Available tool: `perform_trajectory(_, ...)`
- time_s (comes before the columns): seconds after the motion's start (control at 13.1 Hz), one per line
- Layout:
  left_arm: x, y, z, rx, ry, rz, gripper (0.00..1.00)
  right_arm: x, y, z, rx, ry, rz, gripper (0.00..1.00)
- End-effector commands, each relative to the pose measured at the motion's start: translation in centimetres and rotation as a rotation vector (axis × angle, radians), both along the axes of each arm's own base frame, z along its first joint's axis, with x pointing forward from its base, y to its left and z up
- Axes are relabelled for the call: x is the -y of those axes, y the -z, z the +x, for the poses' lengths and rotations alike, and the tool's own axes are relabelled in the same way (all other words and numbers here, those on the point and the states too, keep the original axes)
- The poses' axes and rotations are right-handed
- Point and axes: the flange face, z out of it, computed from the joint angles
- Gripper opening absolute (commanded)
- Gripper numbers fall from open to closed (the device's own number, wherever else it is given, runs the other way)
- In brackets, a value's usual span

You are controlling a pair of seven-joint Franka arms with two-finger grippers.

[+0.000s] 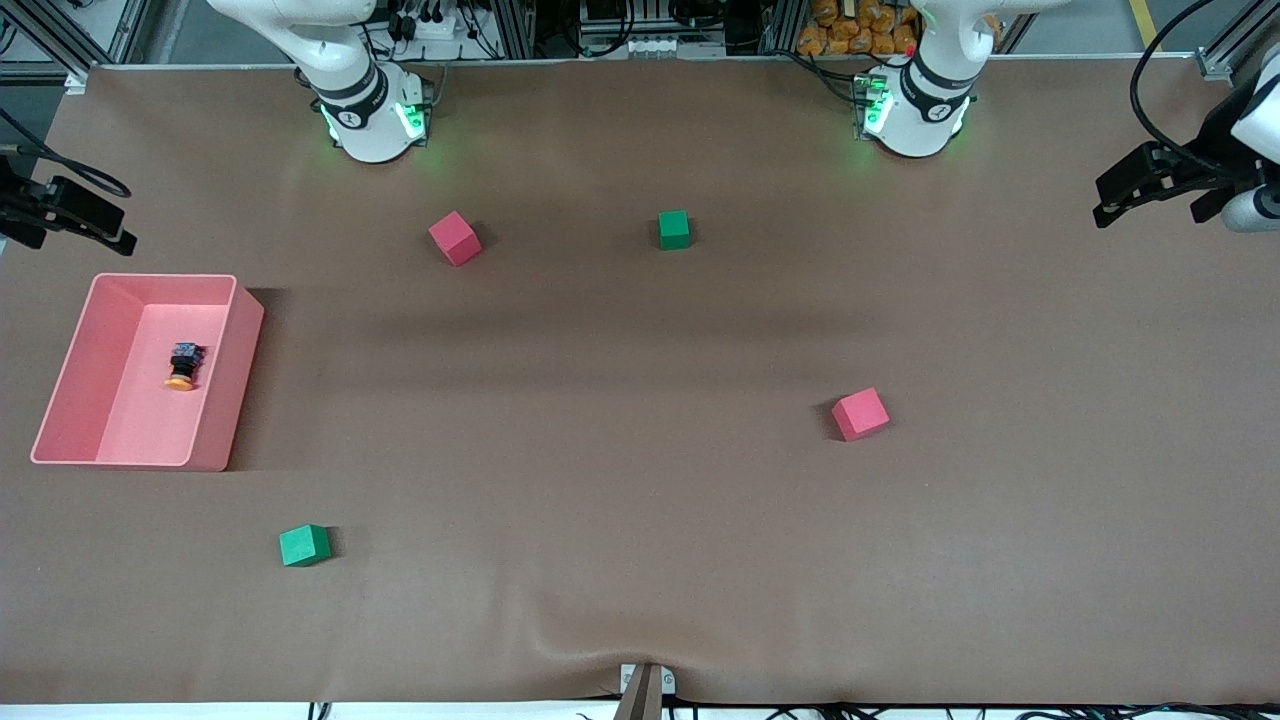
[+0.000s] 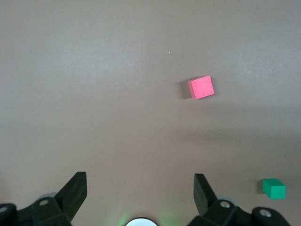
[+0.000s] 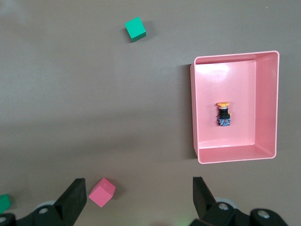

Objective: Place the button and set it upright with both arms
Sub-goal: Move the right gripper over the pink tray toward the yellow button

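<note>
No grasp yet — the button [image 1: 182, 366] lies on its side in the pink bin [image 1: 216, 288] at the right arm's end of the table, both claws spread empty aloft: right claw [image 3: 138, 195], left claw [image 2: 140, 190] — you'd likely send the right one down first.

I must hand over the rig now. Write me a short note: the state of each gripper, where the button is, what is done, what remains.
Left gripper: open, empty, waiting high over bare brown table.
Right gripper: open, empty, also up in the air, at the tray's end of the table.
The tiny orange-capped black push-button lies on its side in the pink plastic tray.
Done: nothing.
Left: pick the button out, place it, stand it upright.
</note>
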Motion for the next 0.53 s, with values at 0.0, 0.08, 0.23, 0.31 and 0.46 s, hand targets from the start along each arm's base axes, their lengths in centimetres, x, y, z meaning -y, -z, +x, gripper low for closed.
perform_trajectory(0.0, -0.39, -0.48, 0.03, -0.003, -0.014, 0.004, 1.00, -0.52, -0.14, -0.64, 0.007, -0.034, -0.019, 1.00)
perform_trajectory(0.08, -0.39, -0.55, 0.03, -0.002, -0.014, 0.004, 1.00, -0.54, -0.14, -0.64, 0.007, -0.035, -0.018, 1.00)
perform_trajectory(0.23, -0.23, -0.48, 0.02, -0.003, -0.010, 0.004, 1.00, -0.30, -0.06, -0.60, 0.005, -0.031, -0.017, 1.00)
perform_trajectory(0.31, -0.23, -0.41, 0.07, -0.005, -0.010, 0.004, 1.00, -0.21, -0.05, -0.55, 0.005, -0.029, -0.017, 1.00)
perform_trajectory(0.46, -0.17, 0.23, 0.36, -0.018, -0.008, 0.006, 1.00, -0.16, 0.62, -0.17, -0.008, -0.029, -0.018, 1.00)
